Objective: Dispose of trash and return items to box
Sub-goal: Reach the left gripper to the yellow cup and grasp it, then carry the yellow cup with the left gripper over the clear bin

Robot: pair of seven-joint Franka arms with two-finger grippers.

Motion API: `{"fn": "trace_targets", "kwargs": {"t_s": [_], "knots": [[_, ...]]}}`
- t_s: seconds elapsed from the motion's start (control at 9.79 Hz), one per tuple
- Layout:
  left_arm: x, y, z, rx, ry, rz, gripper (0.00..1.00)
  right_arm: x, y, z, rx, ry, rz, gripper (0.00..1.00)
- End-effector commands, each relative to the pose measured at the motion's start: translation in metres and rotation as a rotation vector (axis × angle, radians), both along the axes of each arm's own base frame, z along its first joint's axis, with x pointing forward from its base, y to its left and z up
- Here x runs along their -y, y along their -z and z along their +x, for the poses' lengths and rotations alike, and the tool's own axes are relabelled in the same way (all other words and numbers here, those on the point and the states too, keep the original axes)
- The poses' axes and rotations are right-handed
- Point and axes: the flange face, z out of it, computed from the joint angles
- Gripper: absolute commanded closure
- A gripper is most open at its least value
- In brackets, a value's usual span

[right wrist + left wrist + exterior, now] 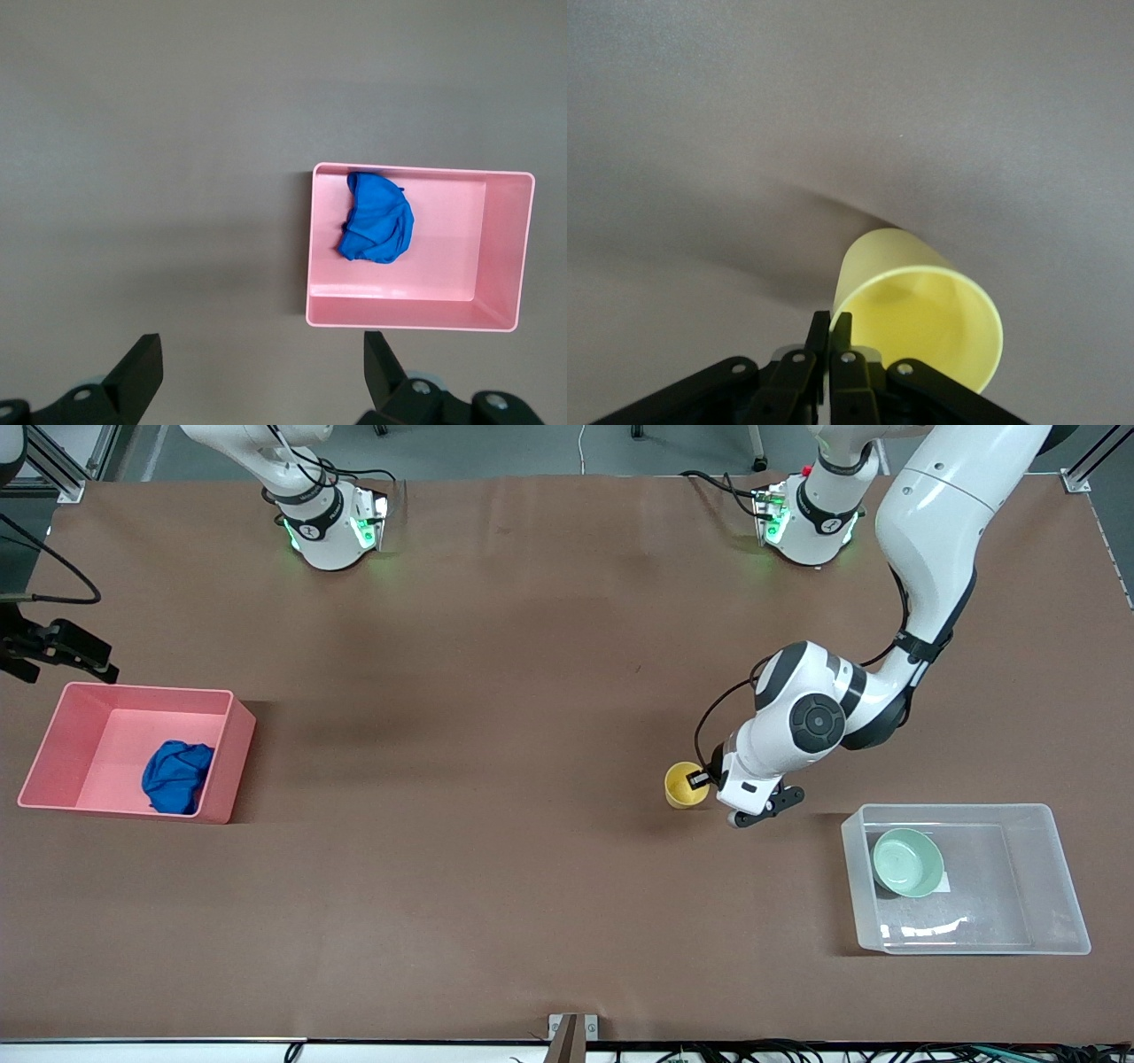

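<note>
My left gripper [700, 779] is shut on the rim of the yellow cup [683, 784], one finger inside and one outside. The cup is low over the table's middle, between the arms' bases and the box; the left wrist view shows it tilted [921, 310] at the gripper [833, 323]. The mint-green bowl [908, 862] sits in the clear box [966, 808]. The blue cloth wad [177, 777] lies in the pink bin [133, 690], also in the right wrist view [379, 220]. My right gripper [62, 666] [261, 354] is open and empty, high above the table beside the pink bin.
The pink bin [416, 317] stands at the right arm's end of the table, the clear box at the left arm's end. Brown table [496, 868] lies between them. A bracket [571, 1032] sits at the table's near edge.
</note>
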Motion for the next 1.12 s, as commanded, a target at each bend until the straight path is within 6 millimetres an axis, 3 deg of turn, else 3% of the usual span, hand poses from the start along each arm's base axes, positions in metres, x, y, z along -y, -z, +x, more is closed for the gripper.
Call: {"fn": "trace_targets", "kwargs": {"t_s": [0.0,0.1,0.31,0.51,0.61,0.82,1.02], "knots": [[-0.007,-0.013,0.007,0.023,-0.008,0.023,1.0,0.0,-0.001,-0.012,-0.002,0.014,-0.013,0.0],[-0.017,-0.042,0.013,0.031,-0.016,0.045,1.0,0.0,-0.003,-0.011,0.003,0.012,-0.014,0.0],[-0.059,-0.121,0.036,0.033,-0.037,0.099,1.0,0.002,-0.014,-0.009,0.027,0.008,-0.018,0.0],[-0.122,-0.173,0.064,0.019,0.044,0.111,1.0,0.002,-0.021,-0.008,0.041,0.01,-0.019,0.0],[-0.159,-0.182,0.074,0.033,0.095,0.105,1.0,0.001,-0.023,-0.007,0.045,0.008,-0.02,0.0],[-0.242,-0.167,0.086,0.045,0.237,0.165,1.0,0.001,-0.023,-0.006,0.047,0.008,-0.02,0.0],[-0.294,-0.151,0.103,0.066,0.338,0.158,1.0,0.002,-0.022,-0.006,0.046,0.011,-0.02,0.0]]}}
